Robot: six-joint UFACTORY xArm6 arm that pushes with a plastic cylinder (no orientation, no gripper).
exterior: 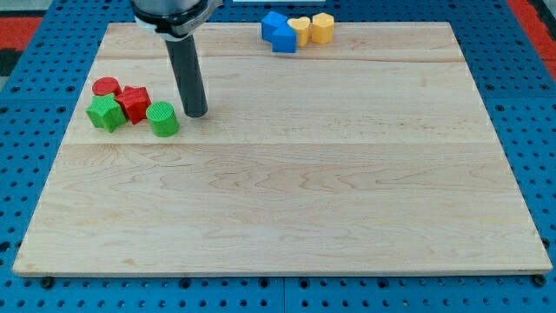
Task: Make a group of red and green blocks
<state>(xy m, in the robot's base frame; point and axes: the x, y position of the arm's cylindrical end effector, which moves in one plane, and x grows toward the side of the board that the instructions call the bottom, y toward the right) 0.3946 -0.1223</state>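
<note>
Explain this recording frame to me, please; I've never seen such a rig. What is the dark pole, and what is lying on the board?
There is one picture, from a single camera looking down at a wooden board on a blue perforated base. The dark pole is the robot arm's rod; it has no gripper and holds nothing, it only pushes. My tip rests just to the view's right of the green cylinder. At the view's left sit a red cylinder, a red star-like block and a green star-like block, close together. At the view's top lie two blue blocks and two yellow blocks.
</note>
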